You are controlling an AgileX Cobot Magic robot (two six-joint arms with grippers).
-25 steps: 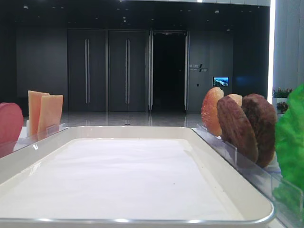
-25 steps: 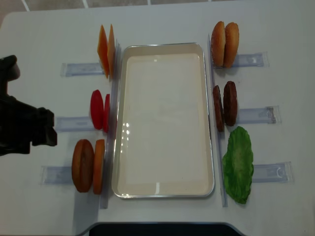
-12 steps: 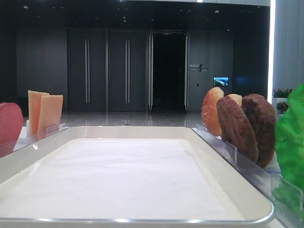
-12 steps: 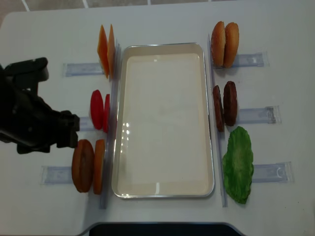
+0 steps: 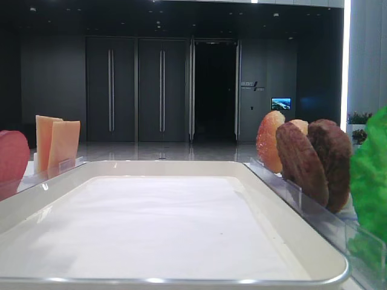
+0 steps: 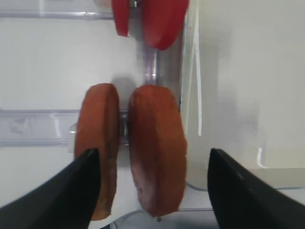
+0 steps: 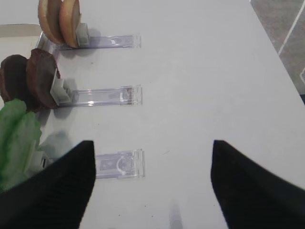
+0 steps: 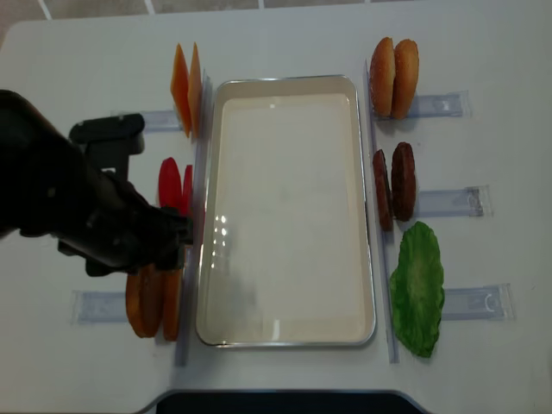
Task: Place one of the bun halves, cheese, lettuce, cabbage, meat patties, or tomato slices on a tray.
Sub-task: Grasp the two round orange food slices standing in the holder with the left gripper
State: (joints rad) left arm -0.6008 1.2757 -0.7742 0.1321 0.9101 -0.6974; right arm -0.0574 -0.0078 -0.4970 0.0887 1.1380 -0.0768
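Note:
Two golden-brown bun halves (image 6: 157, 157) stand on edge in a clear rack left of the white tray (image 8: 285, 216). My left gripper (image 6: 151, 191) hangs open just above them. The right-hand half lies between its fingers and the left finger (image 6: 71, 191) overlaps the other half. From overhead the left arm (image 8: 78, 207) hides part of these buns (image 8: 153, 306). The tomato slices (image 8: 177, 188) and the cheese (image 8: 185, 86) stand further up that side. Right of the tray are more bun halves (image 8: 394, 76), the meat patties (image 8: 394, 185) and the lettuce (image 8: 417, 289). My right gripper (image 7: 150, 181) is open over bare table. No cabbage shows.
Clear plastic racks (image 8: 444, 203) stick out from both long sides of the tray. One rack end (image 7: 116, 164) lies between the right gripper's fingers. The table's right edge (image 7: 281, 62) runs close by in the right wrist view. The tray's paper liner (image 5: 157, 229) carries no food.
The left arm has swung in from the table's left edge toward the tray and now covers the lower-left buns. Its jaws stayed open. No food has moved.

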